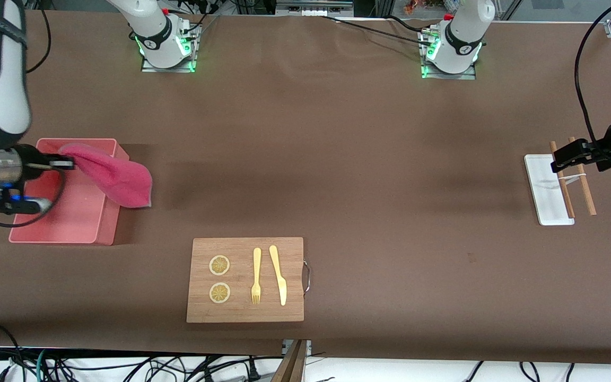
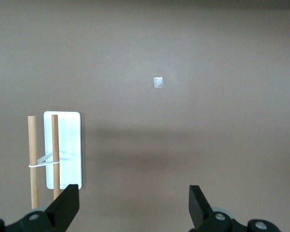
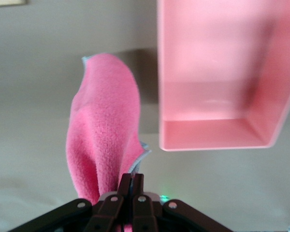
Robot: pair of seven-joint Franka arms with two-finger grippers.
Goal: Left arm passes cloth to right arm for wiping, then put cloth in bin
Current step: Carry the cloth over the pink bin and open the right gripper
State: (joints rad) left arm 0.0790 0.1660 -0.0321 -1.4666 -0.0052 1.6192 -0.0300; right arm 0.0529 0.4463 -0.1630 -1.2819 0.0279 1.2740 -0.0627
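right gripper [image 1: 67, 162] is up over the bin [image 1: 80, 212] at the right arm's end of the table, fingers pinched tight on one edge of the cloth [image 1: 114, 175], and the magenta rag hangs off them, draping across the bin's wall that faces the table's middle, its loose end out over the brown table [image 1: 337, 159]. the right wrist view gives what the front camera can't: the two fingers [image 3: 131, 186] pressed together with fuzzy fabric [image 3: 104, 130] fanning away from them, and the bin's inside [image 3: 222, 72] bare and smooth; whether the cloth touches the bin's rim there is hard to say. the bin's corner runs off that picture's edge. the left gripper [image 1: 568, 155] waits over the small white tray [image 1: 547, 207] at the left arm's end of the table, beside two wooden sticks [image 1: 584, 191]. from the front its fingers are a dark lump; the left wrist view shows them spread wide, holding nothing [image 2: 133, 205], with the tray [image 2: 70, 145] and sticks [image 2: 34, 159] bound by a pale band, one stick lying on the tray, and a tiny shiny square [image 2: 158, 82] on the table. nearer the front camera, between the arms, sits a wooden board [image 1: 244, 313] carrying two lemon slices [image 1: 219, 265], a yellow fork [image 1: 256, 276] and a yellow knife [image 1: 279, 276]. most of the right arm is cut off at the front view's edge.
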